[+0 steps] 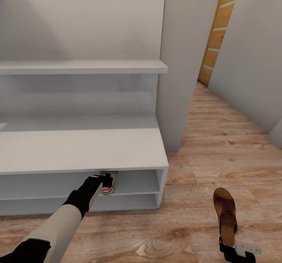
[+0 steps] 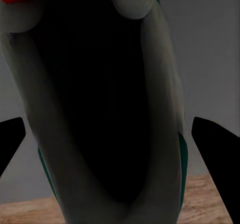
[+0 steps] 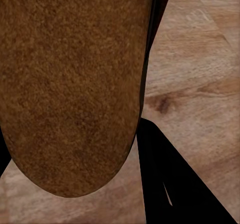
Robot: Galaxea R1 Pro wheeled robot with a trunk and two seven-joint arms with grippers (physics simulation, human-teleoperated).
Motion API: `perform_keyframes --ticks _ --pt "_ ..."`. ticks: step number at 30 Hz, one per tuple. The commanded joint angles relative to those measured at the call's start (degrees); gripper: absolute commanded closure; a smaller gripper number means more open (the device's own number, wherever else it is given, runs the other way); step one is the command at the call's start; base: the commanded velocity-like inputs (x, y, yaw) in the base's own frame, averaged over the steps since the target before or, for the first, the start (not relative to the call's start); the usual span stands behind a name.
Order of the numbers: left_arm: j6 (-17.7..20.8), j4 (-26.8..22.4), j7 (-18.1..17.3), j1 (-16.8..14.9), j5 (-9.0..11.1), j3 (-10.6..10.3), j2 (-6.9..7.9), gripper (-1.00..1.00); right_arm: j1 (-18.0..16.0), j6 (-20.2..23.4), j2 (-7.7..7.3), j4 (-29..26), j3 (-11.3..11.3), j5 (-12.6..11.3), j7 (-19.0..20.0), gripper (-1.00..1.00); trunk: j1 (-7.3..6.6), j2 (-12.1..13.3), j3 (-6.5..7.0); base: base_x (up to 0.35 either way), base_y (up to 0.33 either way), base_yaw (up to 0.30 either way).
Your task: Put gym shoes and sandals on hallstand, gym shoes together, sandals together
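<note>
The right tool (image 1: 232,251) sits lowest in the head view, at the heel end of a sandal (image 1: 226,213). The sandal's long axis runs away from the robot, toe forward, sole level above the corridor floor (image 1: 188,224). In the right wrist view the brown footbed (image 3: 70,84) lies directly ahead of the tool, with one dark finger (image 3: 175,184) alongside its edge. The tool appears clamped on the sandal's heel; the sandal looks lifted rather than resting, though the frames do not settle this.

Further out, the left arm (image 1: 58,224) reaches forward and slightly right, extended low, its black wrist section level with the upper open tier of the hallstand (image 1: 78,149). The left tool (image 1: 102,180) is at the mouth of that tier, just under the bench top. One gym shoe (image 1: 109,184) stands directly ahead of it inside the tier, heel toward the tool, long axis pointing into the rack. In the left wrist view the gym shoe's opening (image 2: 95,109) lies between the two finger tips (image 2: 215,144), which stand apart on either side without visible contact. The left tool therefore reads as released or nearly so.

Judgement: the shoe is on the rack. The coming move turns on the sandal, which lies to the right of the hallstand's open end, and only the right arm carries it.
</note>
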Motion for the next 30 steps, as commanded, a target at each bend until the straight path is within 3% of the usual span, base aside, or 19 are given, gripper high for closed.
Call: perform_keyframes --ticks 1,30 --pt "0.3 -0.1 0.2 0.0 -0.6 -0.2 0.03 1.00 0.0 -0.1 0.01 0.1 -0.2 0.3 -0.3 1.00 0.01 0.0 -0.05 0.011 0.000 0.000" --pt "0.3 0.0 0.0 0.0 -0.6 -0.2 0.02 1.00 0.0 -0.1 0.02 0.1 -0.2 0.3 -0.3 1.00 0.01 0.0 -0.05 0.005 0.000 0.000"
